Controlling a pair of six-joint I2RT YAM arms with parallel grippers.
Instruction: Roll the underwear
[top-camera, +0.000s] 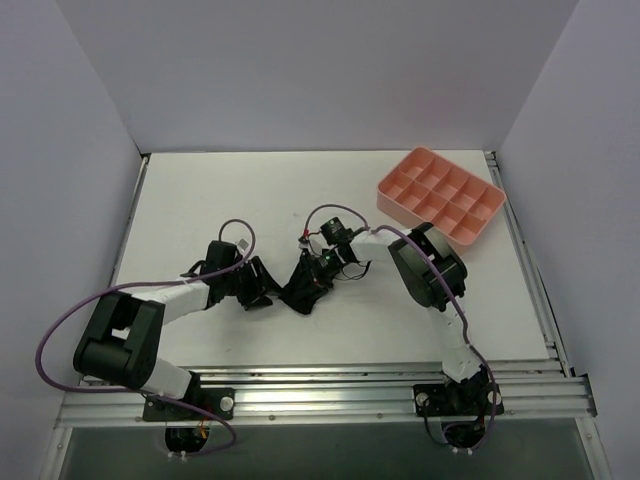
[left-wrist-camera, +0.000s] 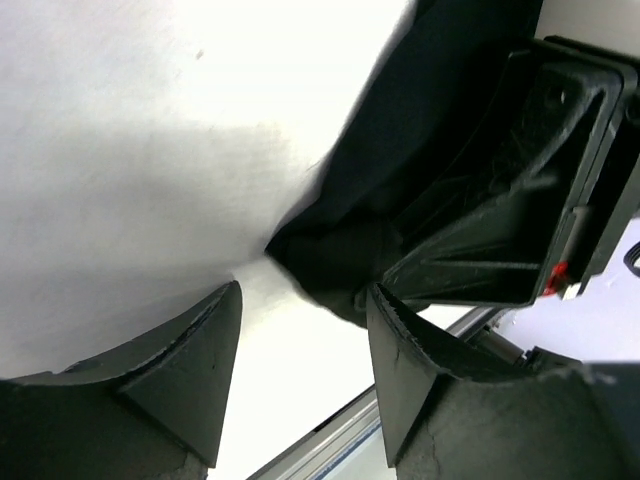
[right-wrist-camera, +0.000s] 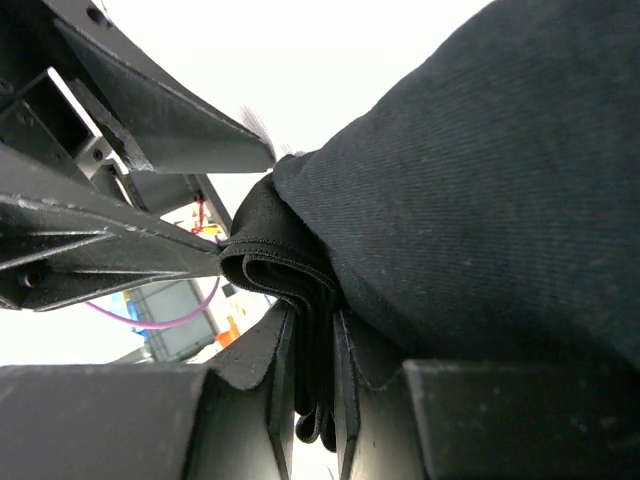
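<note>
tray (top-camera: 425, 215): pink, compartmented, on table
table (top-camera: 200, 190): white, white walls (top-camera: 300, 70) around
underwear (top-camera: 298, 290): black, bunched, near-left of tray
left gripper (left-wrist-camera: 305, 295): jaws spread, released
right gripper (right-wrist-camera: 315, 330): clenched on underwear

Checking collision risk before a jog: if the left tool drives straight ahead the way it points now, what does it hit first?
Most likely the underwear: its bunched corner lies just ahead of the open left tool. The right tool, shut on that fabric, sits close behind it, though depth is unclear.

Left claw (left-wrist-camera: 303, 300) spread apart; right claw (right-wrist-camera: 312, 345) pinched tight (arms angled inward).
</note>
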